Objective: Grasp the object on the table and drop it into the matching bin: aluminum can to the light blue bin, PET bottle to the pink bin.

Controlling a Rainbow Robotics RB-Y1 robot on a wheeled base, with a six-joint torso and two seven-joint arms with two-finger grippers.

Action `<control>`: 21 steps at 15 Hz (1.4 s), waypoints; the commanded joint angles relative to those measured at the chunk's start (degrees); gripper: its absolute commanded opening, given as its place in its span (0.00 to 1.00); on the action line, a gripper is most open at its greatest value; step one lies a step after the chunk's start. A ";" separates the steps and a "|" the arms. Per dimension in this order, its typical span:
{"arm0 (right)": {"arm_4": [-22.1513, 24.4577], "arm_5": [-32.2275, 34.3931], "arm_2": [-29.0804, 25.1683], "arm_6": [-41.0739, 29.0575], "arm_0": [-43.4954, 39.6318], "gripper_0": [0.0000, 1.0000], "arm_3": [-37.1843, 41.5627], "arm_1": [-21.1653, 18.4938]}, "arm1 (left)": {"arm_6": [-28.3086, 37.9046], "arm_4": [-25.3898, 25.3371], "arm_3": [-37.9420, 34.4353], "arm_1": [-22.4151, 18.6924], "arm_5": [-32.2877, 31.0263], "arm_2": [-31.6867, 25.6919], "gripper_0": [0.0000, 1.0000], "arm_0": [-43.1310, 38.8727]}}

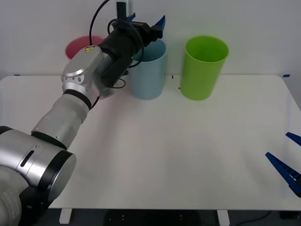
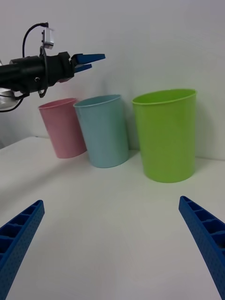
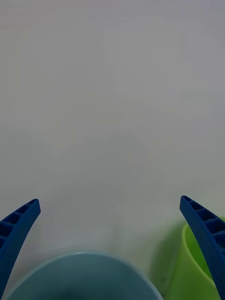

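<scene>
At the upper left of the front view, the pink bin (image 1: pixel 77 47) stands at the back of the counter (image 1: pixel 164 150), half hidden behind the outstretched left arm. Right of it, the left gripper (image 1: pixel 146 23) hangs directly over the mouth of the light blue bin (image 1: pixel 148 70), its jaws spread wide with nothing between them. Judging from those empty jaws, the aluminum can is most likely down inside the light blue bin, though the bin's depth is hidden. Such a can would be light and smooth, with thin walls that dent under a hard squeeze. It is best taken across the middle of its round side with gentle pressure. Further right stands a green bin (image 1: pixel 204 70), near the blue one. At the lower right edge, the right gripper (image 1: pixel 284 153) waits well above the counter, jaws apart.
</scene>
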State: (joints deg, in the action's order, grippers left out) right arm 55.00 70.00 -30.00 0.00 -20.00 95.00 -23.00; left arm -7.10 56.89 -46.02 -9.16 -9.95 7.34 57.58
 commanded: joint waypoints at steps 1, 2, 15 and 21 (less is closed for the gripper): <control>0.00 0.00 0.00 0.00 0.00 1.00 0.00 0.00 | -0.28 -6.44 -4.60 -3.41 -1.13 3.74 1.00 -3.53; 0.00 0.00 0.00 0.00 0.00 1.00 0.00 0.00 | -0.28 -8.81 -6.71 -4.82 -0.95 5.50 1.00 -4.76; 0.00 0.00 0.00 0.00 0.00 1.00 0.00 0.00 | -1.60 -14.00 -37.83 -17.12 -8.51 2.07 1.00 -35.17; 0.00 0.00 0.00 0.00 0.00 1.00 0.00 0.00 | -1.77 -6.53 -47.41 -17.04 -20.46 -8.74 1.00 -50.73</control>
State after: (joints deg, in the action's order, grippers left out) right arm 55.00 70.00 -30.00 0.00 -20.00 95.00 -23.00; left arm -8.87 49.52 -92.74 -26.20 -28.92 -0.17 8.25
